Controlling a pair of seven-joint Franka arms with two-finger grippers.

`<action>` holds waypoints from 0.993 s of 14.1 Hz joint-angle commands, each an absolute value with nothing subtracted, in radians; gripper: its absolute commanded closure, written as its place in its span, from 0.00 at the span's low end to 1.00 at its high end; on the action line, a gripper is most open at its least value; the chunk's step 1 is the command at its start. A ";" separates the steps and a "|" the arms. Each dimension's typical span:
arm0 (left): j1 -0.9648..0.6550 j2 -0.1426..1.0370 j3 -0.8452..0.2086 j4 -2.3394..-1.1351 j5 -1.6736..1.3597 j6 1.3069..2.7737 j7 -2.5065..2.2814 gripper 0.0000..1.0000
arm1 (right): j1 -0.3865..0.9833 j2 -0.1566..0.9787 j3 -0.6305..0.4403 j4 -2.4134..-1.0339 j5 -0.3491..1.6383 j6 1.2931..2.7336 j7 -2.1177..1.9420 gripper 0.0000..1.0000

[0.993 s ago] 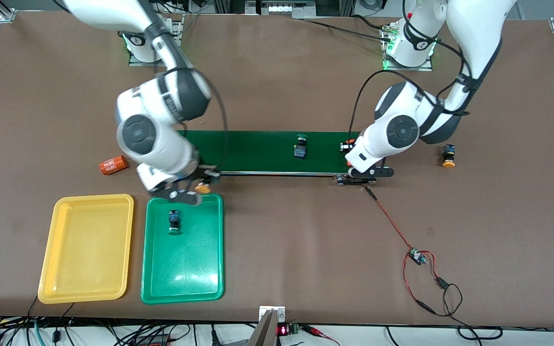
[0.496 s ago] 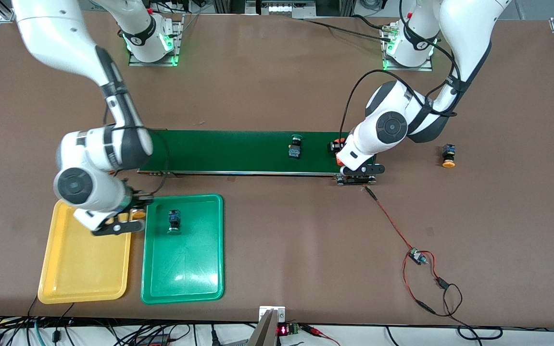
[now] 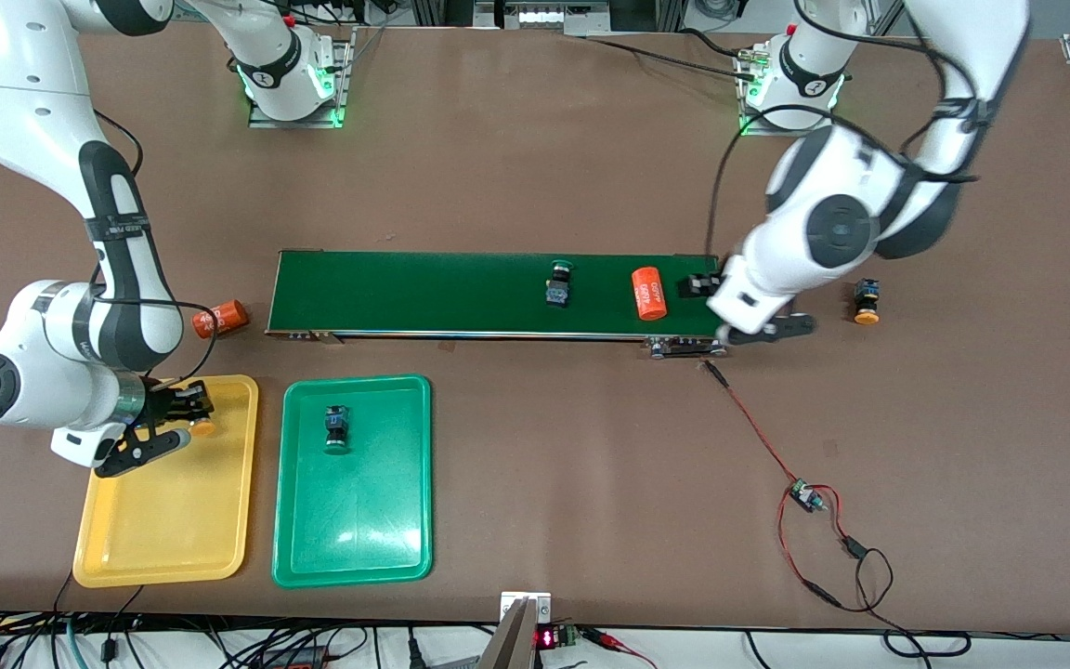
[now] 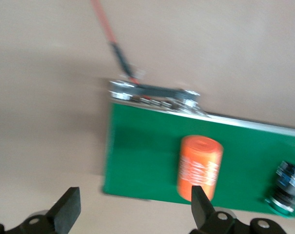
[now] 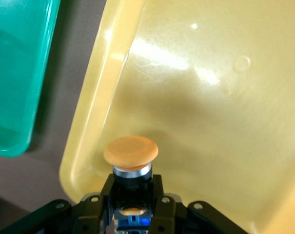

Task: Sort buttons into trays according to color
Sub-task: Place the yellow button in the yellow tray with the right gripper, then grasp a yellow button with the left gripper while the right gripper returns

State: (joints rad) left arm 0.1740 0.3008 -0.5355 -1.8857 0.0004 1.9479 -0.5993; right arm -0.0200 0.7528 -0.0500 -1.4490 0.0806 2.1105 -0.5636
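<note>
Having swung from the green tray [image 3: 352, 483] to over the yellow tray [image 3: 168, 497], the right gripper [image 3: 166, 423] clamps an orange button [image 5: 131, 152], ready to drop; the left gripper [image 3: 758, 327], now wide open, has released an orange cylinder [image 3: 648, 293] onto the belt [image 3: 424, 293].

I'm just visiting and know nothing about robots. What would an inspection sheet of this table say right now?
Surface: brown table with a long dark-green belt across its middle.
Job's things: yellow tray holds no button yet; green tray holds one green button; another green button lies on the belt; an orange button sits on the table near the left arm's end.
Clutter: orange cylinder on the belt, another beside the belt's end.
Hands: right hand shut on an orange-capped button over the yellow tray; left hand open over the belt's end.
Cables: red-black wires to a small circuit board.
Surroundings: cable bundles along the table edge.
</note>
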 commanded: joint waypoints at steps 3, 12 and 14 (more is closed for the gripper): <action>0.212 0.307 -0.333 -1.904 -0.012 1.901 -0.280 0.00 | -0.022 0.805 -0.031 -1.419 0.092 2.179 -0.649 1.00; 0.215 0.356 -0.147 -2.048 0.212 1.920 0.098 0.00 | 0.003 0.767 -0.028 -1.422 0.098 2.142 -0.615 0.00; 0.215 0.371 -0.138 -2.101 0.248 1.992 0.098 0.00 | 0.014 0.718 -0.026 -1.424 0.097 2.048 -0.536 0.00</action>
State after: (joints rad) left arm 0.2261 0.3690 -0.1545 -2.0519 0.2067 1.9347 0.0732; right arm 0.0032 0.7766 -0.0278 -1.4157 0.0824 2.1341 -0.5960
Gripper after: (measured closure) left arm 0.000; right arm 0.031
